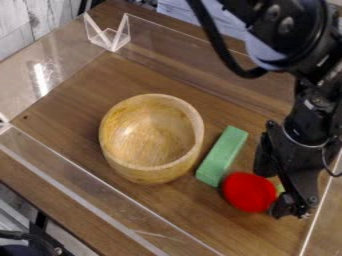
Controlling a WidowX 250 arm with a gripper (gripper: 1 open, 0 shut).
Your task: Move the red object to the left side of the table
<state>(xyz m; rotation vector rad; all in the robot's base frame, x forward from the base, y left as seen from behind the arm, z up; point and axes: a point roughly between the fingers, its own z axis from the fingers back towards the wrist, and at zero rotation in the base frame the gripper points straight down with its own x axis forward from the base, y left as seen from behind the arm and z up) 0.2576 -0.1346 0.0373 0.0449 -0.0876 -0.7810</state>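
The red object, a small round toy fruit, rests on the dark wood table near the front right, just right of a green block. My black gripper stands upright right beside it, on its right, fingers open; nothing is held. Whether a finger touches the fruit I cannot tell.
A green rectangular block lies next to the fruit, angled toward the round wooden bowl at mid-table. Low clear acrylic walls edge the tabletop. A clear folded stand sits at the back left. Bare wood lies left and behind the bowl.
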